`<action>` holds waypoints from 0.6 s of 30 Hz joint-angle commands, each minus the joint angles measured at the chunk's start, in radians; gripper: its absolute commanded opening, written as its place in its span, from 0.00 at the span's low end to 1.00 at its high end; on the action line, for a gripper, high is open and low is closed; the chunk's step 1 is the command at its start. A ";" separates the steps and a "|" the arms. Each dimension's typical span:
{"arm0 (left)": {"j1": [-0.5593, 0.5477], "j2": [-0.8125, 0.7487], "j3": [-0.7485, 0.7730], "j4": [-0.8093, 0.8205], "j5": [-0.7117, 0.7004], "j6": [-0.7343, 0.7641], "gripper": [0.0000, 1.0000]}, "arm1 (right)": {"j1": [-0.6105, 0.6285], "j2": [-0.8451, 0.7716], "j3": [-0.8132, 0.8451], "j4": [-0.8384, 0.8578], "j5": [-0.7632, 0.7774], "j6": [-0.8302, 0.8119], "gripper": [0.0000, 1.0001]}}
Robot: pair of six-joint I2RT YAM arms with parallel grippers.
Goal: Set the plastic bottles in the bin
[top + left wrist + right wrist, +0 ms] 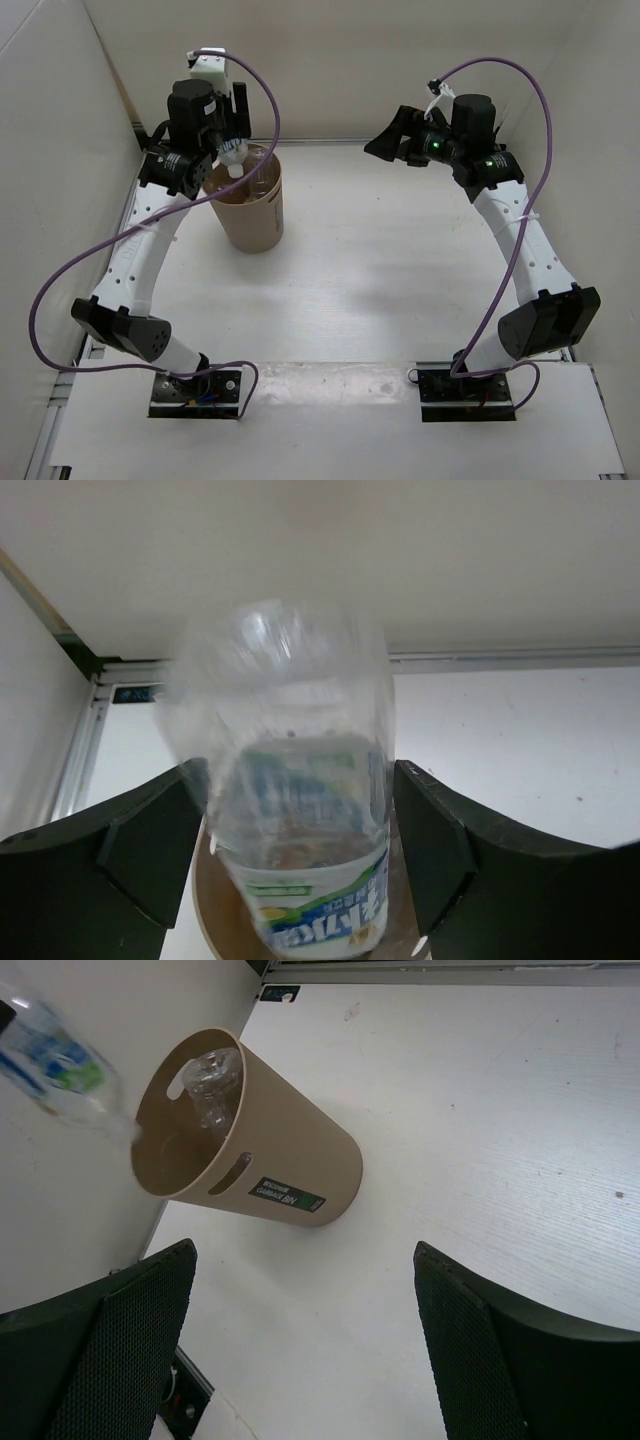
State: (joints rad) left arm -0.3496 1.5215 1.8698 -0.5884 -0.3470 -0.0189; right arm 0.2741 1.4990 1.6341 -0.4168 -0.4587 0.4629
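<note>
Closest to us, the arm bases [197, 390] are sitting on the table [400, 270]. Our left claw [230, 150] is hanging over the tan bin [262, 225]. From the left wrist, we are seeing its fingers [140, 850] standing open around a blurry labelled bottle [300, 810], right above the bin. From the right wrist, our right claw [302, 1260] is gaping wide, holding nothing, and a clear bottle [210, 1085] is lying inside the bin.

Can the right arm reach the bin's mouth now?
Probably not yet. The left gripper hangs over the bin with the green-blue labelled bottle between its jaws, so it blocks the mouth. The right gripper is open and off to the side.
</note>
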 commanded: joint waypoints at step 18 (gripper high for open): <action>0.092 -0.308 -0.242 -0.166 -0.107 -0.087 1.00 | -0.021 -0.011 -0.003 -0.102 0.169 -0.304 0.90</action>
State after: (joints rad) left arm -0.2871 1.3098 1.6848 -0.6552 -0.3939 -0.0887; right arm 0.2611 1.4990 1.6337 -0.4706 -0.3588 0.3103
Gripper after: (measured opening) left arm 0.998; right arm 0.905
